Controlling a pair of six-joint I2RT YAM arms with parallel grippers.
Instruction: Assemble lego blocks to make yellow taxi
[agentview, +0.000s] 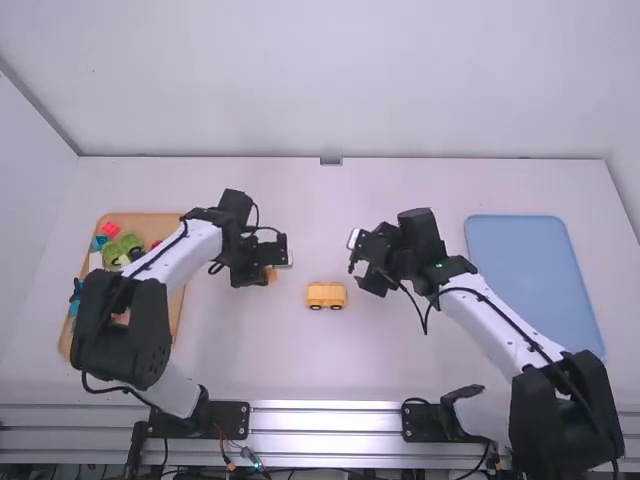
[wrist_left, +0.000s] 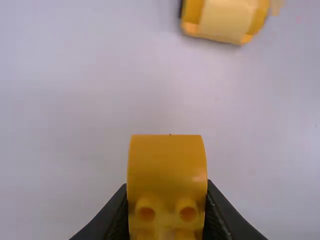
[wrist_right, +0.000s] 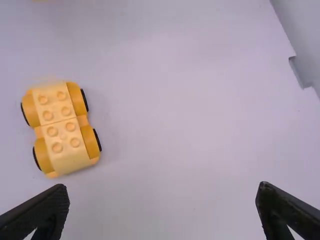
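Remotely, I grasp a yellow Lego block (wrist_left: 166, 165) in my left pincer (agentview: 273, 266) over the white surface (agentview: 300, 365). Between my two grippers, the yellow wheeled car base (agentview: 326, 295) rests upright on that surface, its studs facing up. My right pincer (agentview: 360, 272) hangs released near it, fingers spread. A blue tray (agentview: 525, 265) lies at far right.

Red blocks (agentview: 111, 230), 1 blue tray (agentview: 535, 280)
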